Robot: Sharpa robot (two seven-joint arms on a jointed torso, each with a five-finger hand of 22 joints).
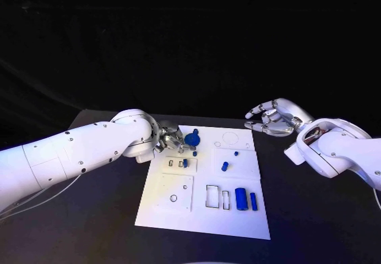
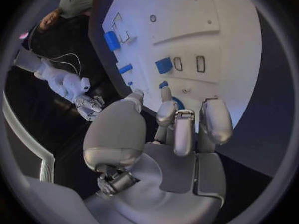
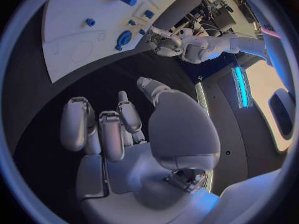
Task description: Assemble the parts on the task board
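1. Well, from overhead, the white task board (image 1: 202, 190) lies in the middle of the black table (image 1: 87, 220). The left hand (image 1: 170, 138) is over the board's far left corner, its fingers above and beside a round blue part (image 1: 192, 139) that sits at about three o'clock from the hand. The right hand (image 1: 274, 118) hangs off the board's far right corner, at about one o'clock from it, fingers curled loosely apart with nothing in them. Two upright blue bars (image 1: 246, 201) stand in the near right part of the board, and small blue pieces (image 1: 226, 165) sit near its middle.

2. At the left wrist, the left hand (image 2: 171, 134) has its fingertips (image 2: 167, 109) well above the board's (image 2: 230, 45) edge, the round blue part (image 2: 178, 103) peeking out just behind them. A square blue piece (image 2: 164, 64) lies further along the board.

3. At the right wrist, the right hand (image 3: 134, 134) is spread over bare dark table, holding nothing, well apart from the board (image 3: 81, 30). Across the board, the left hand (image 3: 163, 42) hovers near the round blue part (image 3: 123, 38).
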